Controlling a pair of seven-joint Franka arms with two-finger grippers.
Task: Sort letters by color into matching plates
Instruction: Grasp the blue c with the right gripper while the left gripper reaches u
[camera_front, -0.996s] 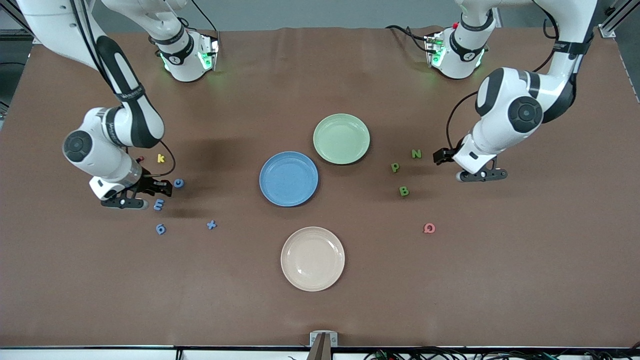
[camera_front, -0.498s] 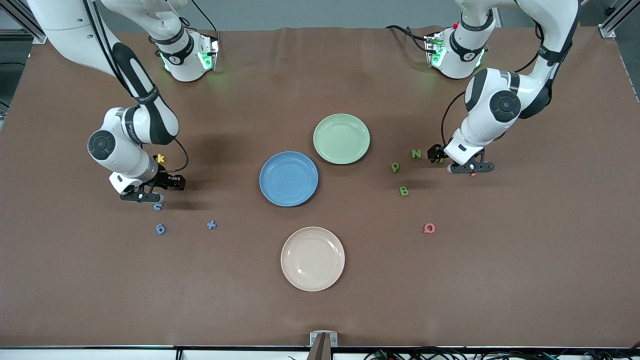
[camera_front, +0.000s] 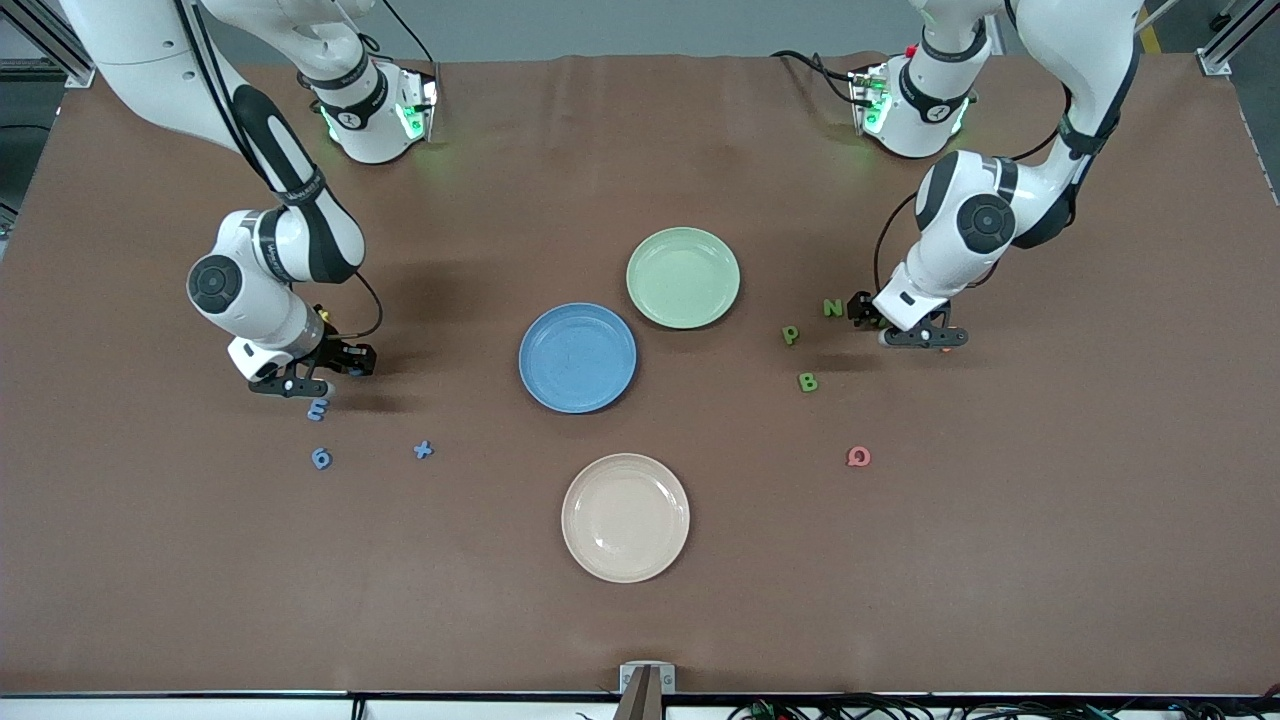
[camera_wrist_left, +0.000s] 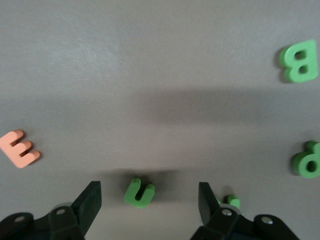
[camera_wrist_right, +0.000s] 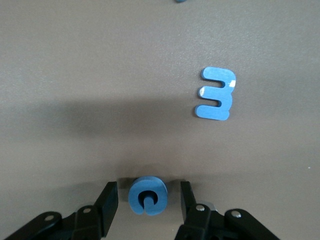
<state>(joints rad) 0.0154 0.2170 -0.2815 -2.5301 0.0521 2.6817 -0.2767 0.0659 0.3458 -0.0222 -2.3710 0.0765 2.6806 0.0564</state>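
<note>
Right gripper (camera_wrist_right: 146, 205): fingers part-open, one on each side of the blue C (camera_wrist_right: 148, 195), narrow gaps both sides, nothing gripped yet. Close evenly here. The C is round and chunky, so you want both pads meeting it across its widest part; judged from the gaps, it sits near centre, which is good. Confirm the tips are down near the table before you shut, then lift straight up.

Left gripper (camera_wrist_left: 150, 200): fingers wide open, astride the green U (camera_wrist_left: 139, 192), holding nothing. The U lies closer to one finger than the other, so a plain close may push it sideways first. Centre over it if you can.

Landmark: the blue plate (camera_front: 578, 357), empty.
- Right gripper (camera_front: 318, 372) is low over the table well toward the right arm's end from it.
- Blue E (camera_front: 318, 408), blue 6 (camera_front: 321, 458) and blue plus (camera_front: 423, 450) lie at that same end, nearer the front camera than the plate's centre.
- The green plate (camera_front: 683, 277), also empty, sits just beside the blue plate, farther from the camera.
- Left gripper (camera_front: 905, 325), with green N (camera_front: 833, 307), P (camera_front: 790, 334) and B (camera_front: 808, 382), is well toward the left arm's end.

View differences:
- The front view mostly hides both the C and the U under the grippers; only the wrist views show them clearly.
- The left wrist view also shows an orange E (camera_wrist_left: 19, 148) near the U.
- Only the front view gives both plates.
</note>
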